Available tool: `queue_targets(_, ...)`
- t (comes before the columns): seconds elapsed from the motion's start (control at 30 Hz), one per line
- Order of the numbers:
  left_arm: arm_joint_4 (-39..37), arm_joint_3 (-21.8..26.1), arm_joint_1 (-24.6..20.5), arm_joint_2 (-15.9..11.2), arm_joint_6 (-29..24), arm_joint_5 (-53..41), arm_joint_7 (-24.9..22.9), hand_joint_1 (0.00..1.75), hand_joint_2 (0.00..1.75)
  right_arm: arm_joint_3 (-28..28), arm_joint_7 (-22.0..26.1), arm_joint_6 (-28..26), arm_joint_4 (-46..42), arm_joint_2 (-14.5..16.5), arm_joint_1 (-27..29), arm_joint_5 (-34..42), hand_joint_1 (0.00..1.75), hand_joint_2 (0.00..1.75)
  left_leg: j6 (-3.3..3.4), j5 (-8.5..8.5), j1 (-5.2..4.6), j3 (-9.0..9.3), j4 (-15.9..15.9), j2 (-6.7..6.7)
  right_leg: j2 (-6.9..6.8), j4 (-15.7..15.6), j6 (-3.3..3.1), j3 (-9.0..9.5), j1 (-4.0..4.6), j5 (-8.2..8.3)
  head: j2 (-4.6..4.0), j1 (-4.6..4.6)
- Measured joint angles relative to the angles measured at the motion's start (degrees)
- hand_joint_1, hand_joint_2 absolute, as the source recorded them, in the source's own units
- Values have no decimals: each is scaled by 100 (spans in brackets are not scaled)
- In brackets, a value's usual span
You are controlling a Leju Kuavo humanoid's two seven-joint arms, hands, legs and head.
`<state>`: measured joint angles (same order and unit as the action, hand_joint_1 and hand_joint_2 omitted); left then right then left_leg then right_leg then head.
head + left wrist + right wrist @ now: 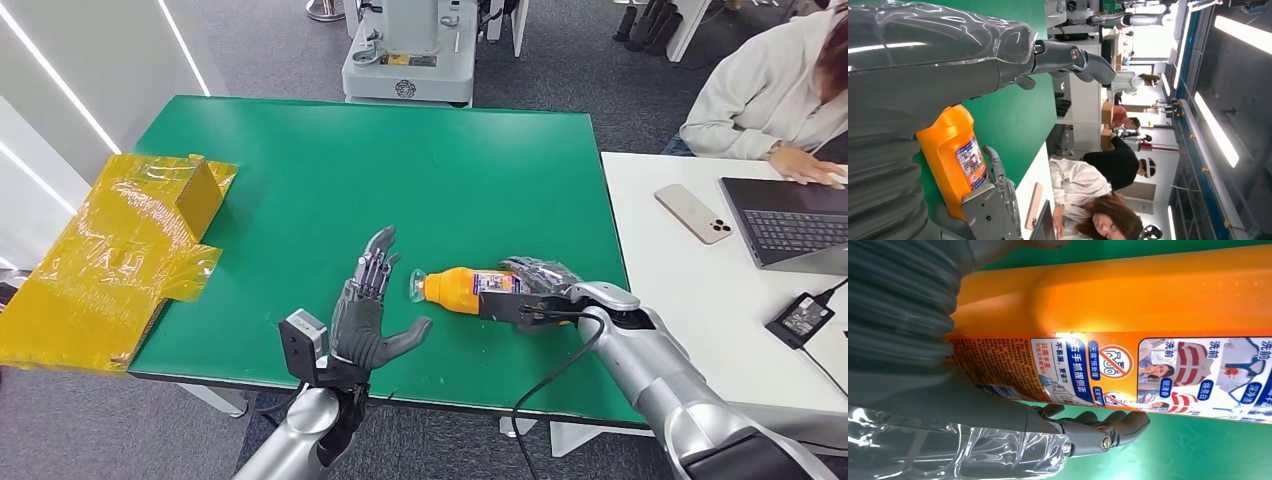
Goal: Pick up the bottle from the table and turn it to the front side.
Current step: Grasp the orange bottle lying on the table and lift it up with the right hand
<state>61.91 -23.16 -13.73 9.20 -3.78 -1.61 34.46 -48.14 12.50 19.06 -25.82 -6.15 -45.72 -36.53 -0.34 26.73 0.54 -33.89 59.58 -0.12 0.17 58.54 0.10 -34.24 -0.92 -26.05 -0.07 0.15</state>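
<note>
An orange bottle point(462, 288) with a pale cap is held on its side above the green table point(400, 170), cap pointing to my left. My right hand point(535, 290) grips its base end, with the fingers wrapped over the body. In the right wrist view the bottle point(1128, 295) shows its printed back label, and my right hand's fingers point(1108, 427) curl around its edge. My left hand point(372, 305) is held apart just left of the cap, fingers spread and nothing in it. The left wrist view looks past my left hand point(948, 65) at the bottle point(950, 150).
A yellow-wrapped cardboard piece point(120, 250) overhangs the table's left edge. A white desk point(680, 280) adjoins on the right with a phone point(693, 213), a laptop point(790, 220) and a charger point(802, 316); a person point(770, 90) sits there. A grey machine base point(408, 60) stands behind the table.
</note>
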Motion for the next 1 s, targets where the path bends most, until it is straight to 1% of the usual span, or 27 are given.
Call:
queue_targets(0.03,-14,-2,-2,1,-1,3,1,0,175,-16,-3,-18,7,-7,0,1,173,175,0,0,0,0,0,0,0,0,0,0,0,0,0,0)
queue_targets(0.17,-58,-3,-25,5,-1,5,1,0,175,-74,-4,-87,23,-26,-2,9,175,175,0,0,0,0,2,0,0,0,0,1,0,0,0,0)
queue_targets(0.37,-90,-3,-52,27,-1,15,0,0,175,-123,-31,-345,27,-61,17,64,175,175,0,0,0,0,4,0,0,0,1,1,0,1,0,-1)
queue_targets(0.6,-106,-3,-60,44,-1,15,-13,0,175,-116,33,-455,14,-85,74,207,175,175,0,0,0,1,4,0,0,0,1,1,0,1,0,-1)
queue_targets(0.7,-106,-3,-60,44,1,15,-19,0,175,-24,374,-350,-60,-105,163,657,175,175,0,0,1,1,4,-1,0,0,1,1,1,1,0,-1)
queue_targets(0.83,-106,-3,-54,33,-21,23,-14,0,175,392,1172,95,-446,-176,548,1826,175,175,0,1,1,-1,3,-1,0,0,1,1,1,0,0,-2)
queue_targets(0.9,-105,-3,-39,19,-65,35,8,0,175,608,1363,178,-775,-203,828,2274,175,175,0,1,1,-4,2,-5,-3,0,1,0,1,0,0,-2)
queue_targets(1.0,-91,-3,-19,-15,-130,42,64,0,175,854,1477,208,-1309,-213,1223,2780,175,175,0,0,3,-9,0,-15,-15,1,1,-1,2,-2,0,-1)
